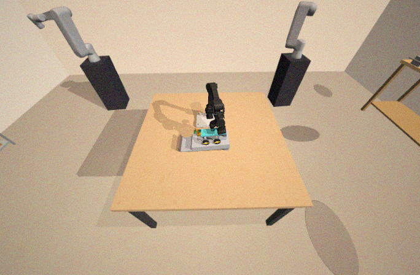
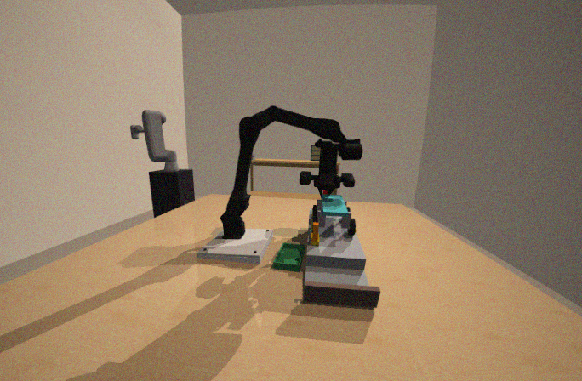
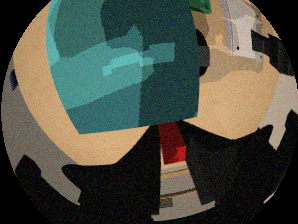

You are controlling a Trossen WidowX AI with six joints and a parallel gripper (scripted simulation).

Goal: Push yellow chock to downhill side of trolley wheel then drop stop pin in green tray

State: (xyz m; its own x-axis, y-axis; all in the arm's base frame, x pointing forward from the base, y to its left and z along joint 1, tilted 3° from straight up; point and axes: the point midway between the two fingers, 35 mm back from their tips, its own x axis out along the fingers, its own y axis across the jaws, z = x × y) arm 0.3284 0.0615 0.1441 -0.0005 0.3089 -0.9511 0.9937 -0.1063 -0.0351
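The teal-topped trolley (image 1: 209,132) (image 2: 334,205) (image 3: 120,65) stands on the grey ramp (image 1: 186,144) (image 2: 336,262). The chock's orange handle (image 1: 198,132) (image 2: 316,233) stands upright at the downhill side of the trolley's wheel nearest the arm's base; any contact and its rubber base cannot be made out. My gripper (image 2: 324,193) (image 3: 165,124) points down at the trolley's uphill end, shut on the stop pin's red head (image 3: 173,146). The pin's lower part is hidden. The green tray (image 2: 286,268) (image 3: 202,6) lies beside the ramp, on the arm-base side, with no pin visible in it.
The arm's pale base plate (image 1: 202,120) (image 2: 237,252) is beyond the tray. A dark end board (image 2: 341,295) crosses the ramp's low end. Two grey arms on black pedestals (image 1: 105,82) (image 1: 287,79) stand beyond the table (image 1: 210,181).
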